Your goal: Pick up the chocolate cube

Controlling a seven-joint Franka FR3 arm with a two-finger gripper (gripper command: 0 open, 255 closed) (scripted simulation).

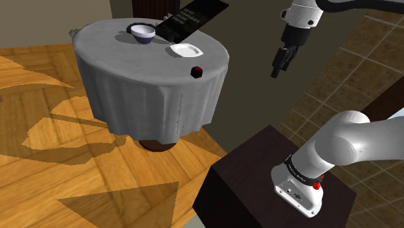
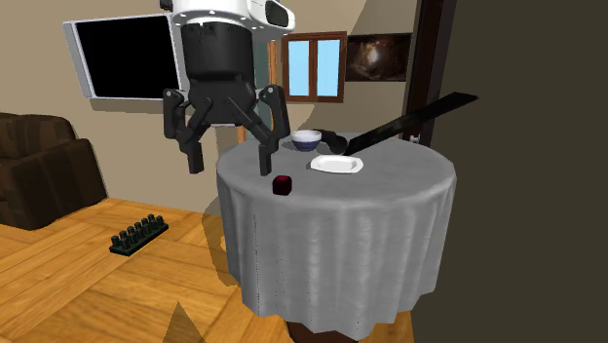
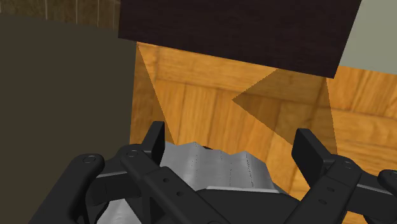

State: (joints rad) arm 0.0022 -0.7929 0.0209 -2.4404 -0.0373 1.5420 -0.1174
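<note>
So here's the setup: the hand is hanging in the air off to the side of the desk, released, fingers spread wide with nothing between them. In the second exterior view you can see both black fingers of the hand splayed apart, pointing down.

The chocolate cube is a small, dark reddish-brown block sitting on the grey cloth right near the rim of the round desk, at about 4 o'clock from the middle of the top in the shoulder view. The hand is out at roughly 3 o'clock from it there, past the desk's edge and not touching it. In the second exterior view the chocolate cube is at about 4 o'clock from the hand, close but apart.

Other stuff on the desk: a white plate near the cube, at about 2 o'clock from it in the second exterior view, and a bowl farther back, at about 10 o'clock from the plate in the shoulder view. A long dark panel sticks out over the far edge.

The wrist view looks between the open fingers at the grey cloth, the wood floor and the dark stand.
</note>
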